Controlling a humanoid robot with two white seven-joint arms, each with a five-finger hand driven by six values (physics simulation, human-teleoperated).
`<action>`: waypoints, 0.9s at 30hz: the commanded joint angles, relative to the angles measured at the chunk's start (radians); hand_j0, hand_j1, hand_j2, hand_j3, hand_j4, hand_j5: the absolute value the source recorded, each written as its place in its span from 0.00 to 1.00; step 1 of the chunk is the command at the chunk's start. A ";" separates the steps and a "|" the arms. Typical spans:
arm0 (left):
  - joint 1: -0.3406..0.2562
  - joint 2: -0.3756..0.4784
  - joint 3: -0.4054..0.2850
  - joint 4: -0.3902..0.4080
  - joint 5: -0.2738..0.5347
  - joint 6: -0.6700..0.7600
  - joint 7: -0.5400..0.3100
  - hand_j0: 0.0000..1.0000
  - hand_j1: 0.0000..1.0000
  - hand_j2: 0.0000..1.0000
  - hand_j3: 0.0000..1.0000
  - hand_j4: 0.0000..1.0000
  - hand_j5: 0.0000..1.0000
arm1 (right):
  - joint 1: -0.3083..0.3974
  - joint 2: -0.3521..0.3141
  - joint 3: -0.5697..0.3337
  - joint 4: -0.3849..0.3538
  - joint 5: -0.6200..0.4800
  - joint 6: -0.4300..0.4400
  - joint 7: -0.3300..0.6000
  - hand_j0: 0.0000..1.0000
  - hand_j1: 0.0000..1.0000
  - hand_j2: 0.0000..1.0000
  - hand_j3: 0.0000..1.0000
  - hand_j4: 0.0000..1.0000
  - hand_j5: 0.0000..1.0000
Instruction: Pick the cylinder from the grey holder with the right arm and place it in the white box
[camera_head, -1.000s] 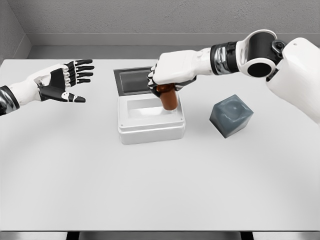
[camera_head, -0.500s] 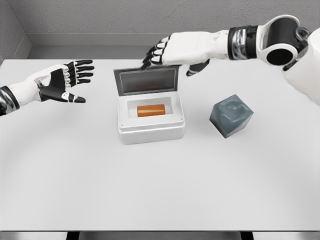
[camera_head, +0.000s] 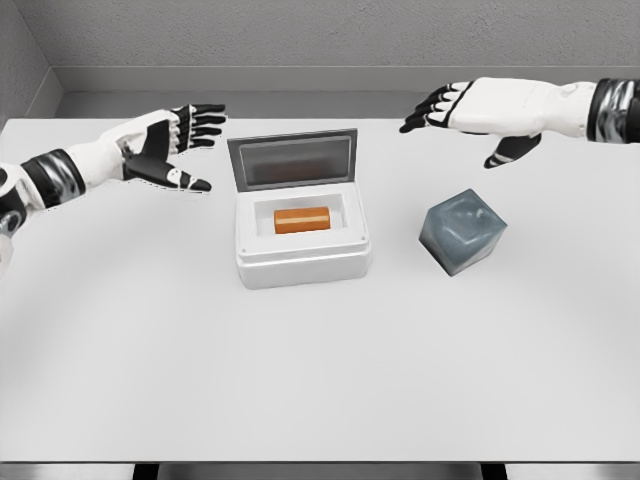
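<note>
An orange-brown cylinder (camera_head: 302, 220) lies on its side inside the white box (camera_head: 303, 262), whose grey lid (camera_head: 292, 160) stands raised at the back. The grey holder (camera_head: 462, 232) sits tilted on the table to the right of the box, with nothing in it. My right hand (camera_head: 462, 112) hovers above and behind the holder, fingers spread and holding nothing. My left hand (camera_head: 178, 148) is open, palm facing right, just left of the lid's top corner.
The white table (camera_head: 320, 380) stretches wide in front of the box. A grey wall (camera_head: 300, 40) runs behind the table's far edge.
The right hand let go of the cylinder into the box, then drew back to the right, past the holder. The left hand moved right and up toward the lid.
</note>
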 joint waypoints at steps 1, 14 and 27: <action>0.000 -0.037 0.001 0.064 -0.020 -0.017 0.000 1.00 1.00 1.00 1.00 1.00 1.00 | 0.000 -0.006 -0.001 0.000 -0.006 0.003 -0.001 1.00 1.00 1.00 1.00 1.00 1.00; 0.003 -0.063 -0.001 0.036 -0.081 -0.155 0.000 1.00 1.00 1.00 1.00 1.00 1.00 | 0.008 -0.029 -0.001 -0.002 -0.006 0.003 -0.001 1.00 1.00 1.00 1.00 1.00 1.00; 0.028 -0.062 -0.001 -0.004 -0.054 -0.155 0.000 1.00 1.00 1.00 1.00 1.00 1.00 | 0.008 -0.029 0.001 -0.008 -0.006 0.003 -0.001 1.00 1.00 1.00 1.00 1.00 1.00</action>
